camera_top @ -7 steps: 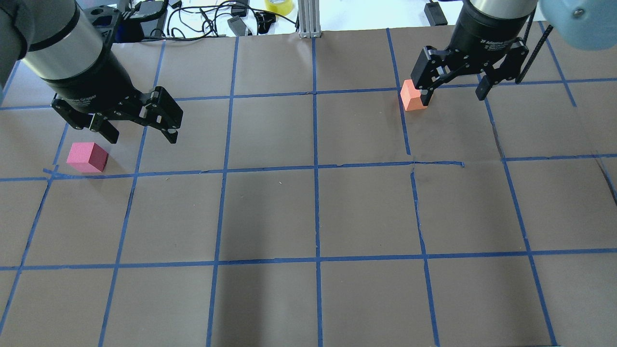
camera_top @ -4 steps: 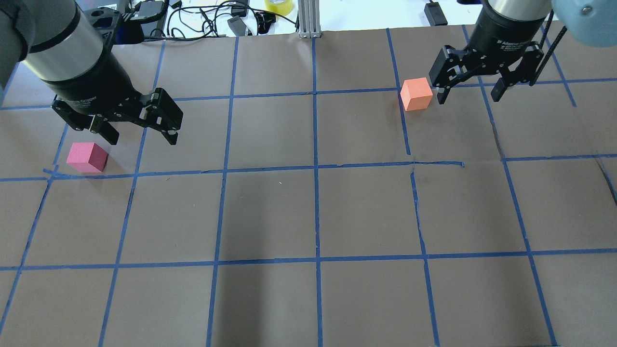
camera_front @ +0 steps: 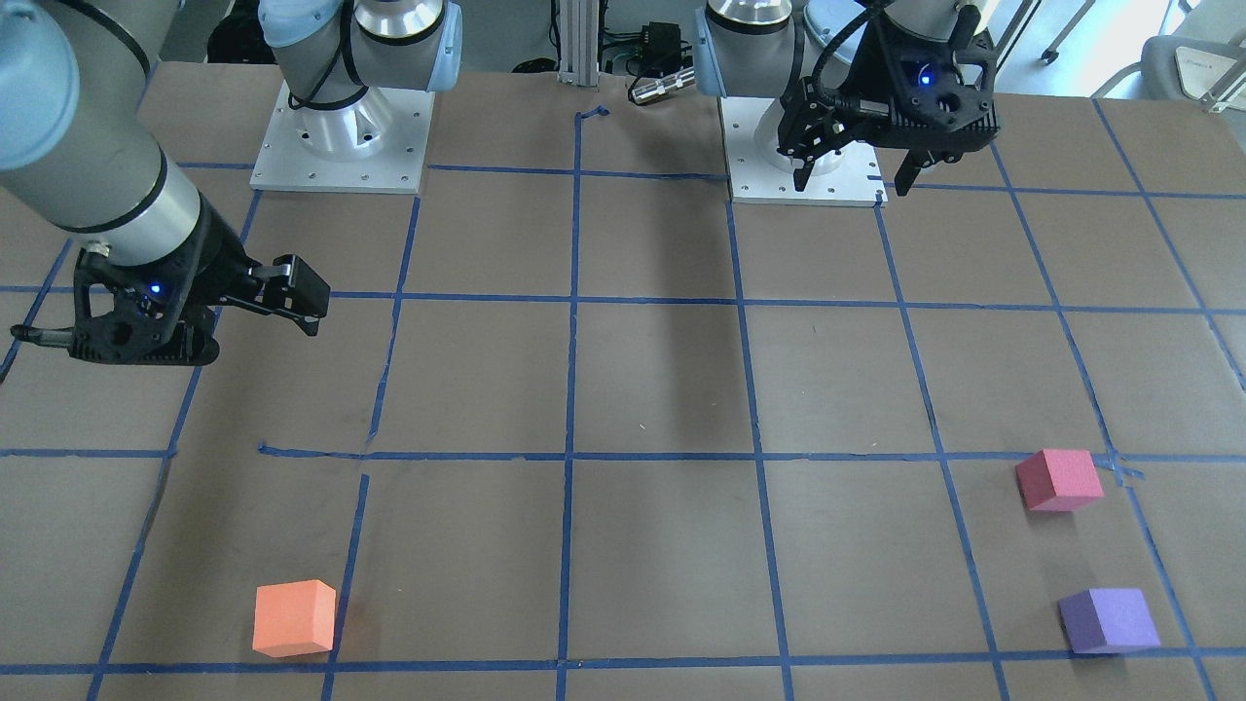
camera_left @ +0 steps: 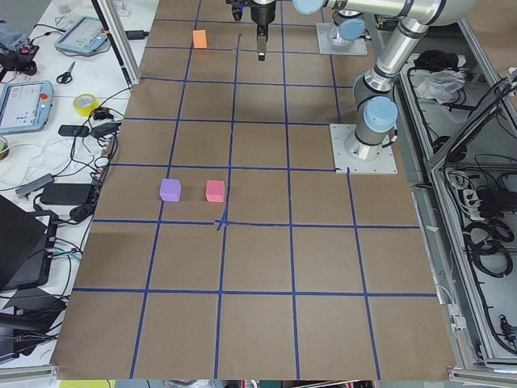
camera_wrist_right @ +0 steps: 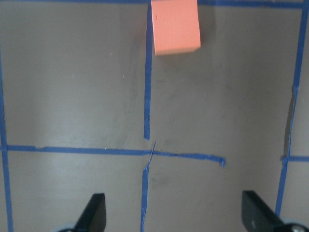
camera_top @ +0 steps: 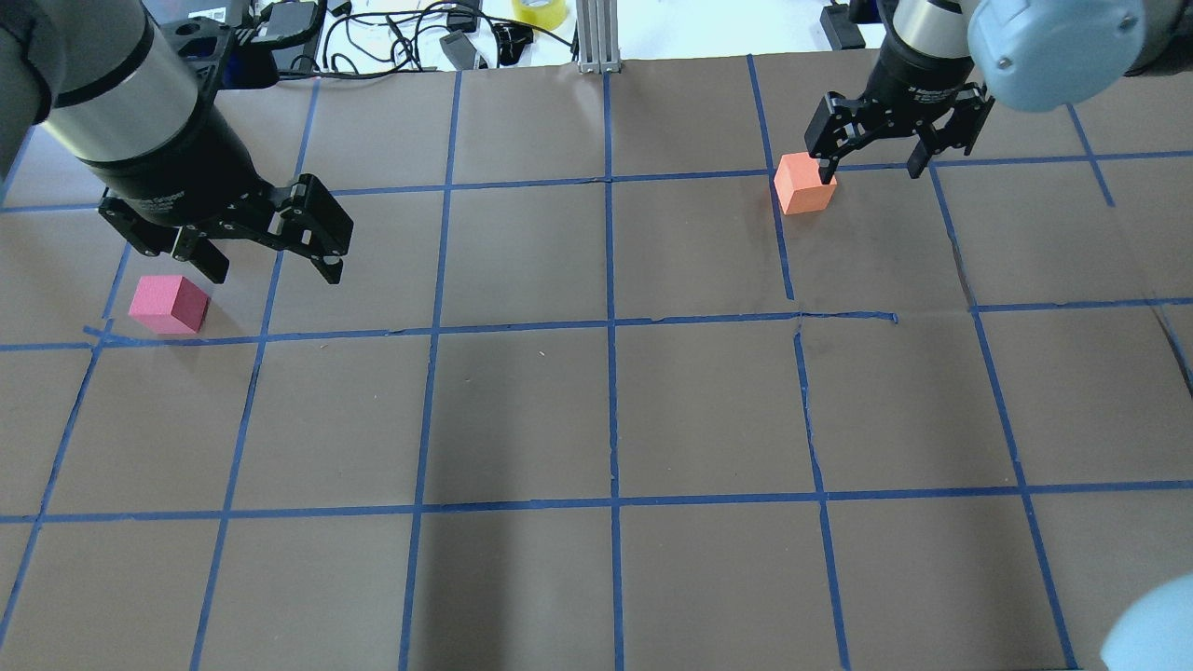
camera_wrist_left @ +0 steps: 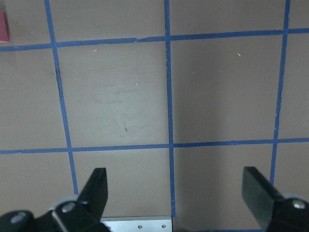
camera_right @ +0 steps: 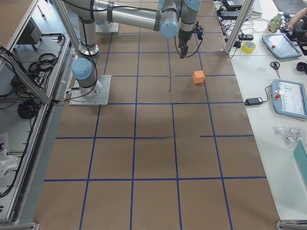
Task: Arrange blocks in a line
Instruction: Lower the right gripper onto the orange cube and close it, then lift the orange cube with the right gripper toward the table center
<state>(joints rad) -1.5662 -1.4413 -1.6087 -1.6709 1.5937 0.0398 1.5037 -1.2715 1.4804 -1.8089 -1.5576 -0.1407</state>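
Three foam blocks, none lined up yet.

Overhead: the orange block (camera_top: 805, 184) sits on the worktop (camera_top: 522, 410) at far right, and the pink block (camera_top: 169, 305) at far left. The left pincer (camera_top: 272, 272) hangs open and empty high up, well away from pink. The right pincer (camera_top: 870, 170) is also open and empty. One of its fingers overlaps orange's edge in this view, which I read as line of sight, not contact. There is small white print on both pincer bodies, too fine to read.

Front: the purple block (camera_front: 1109, 620) shows here, near pink on the operators' side with a gap between them. Orange is well apart at the other end. Both pincers are raised, clear of the blocks. The blocks carry no labels or marks.

Left side: purple and pink make a close pair, with orange far off up the worktop.

Right side: orange sits alone on the worktop, with the near arm's pincer above and off to one side.

Left wrist: fingers are spread wide with nothing between them. Only a sliver of pink shows at the top-left edge.

Right wrist: fingers are spread wide, and orange lies ahead of them at top centre, not between them.

Handling, my read:
- The cubes are light, soft and matte, so slip risk is low and squash risk is real.
- Pinch two opposite flat side faces at about mid-height, fingers square to the faces.
- Close gently. Each cube is much smaller than the open span, so centre over it before closing or it gets nudged sideways.
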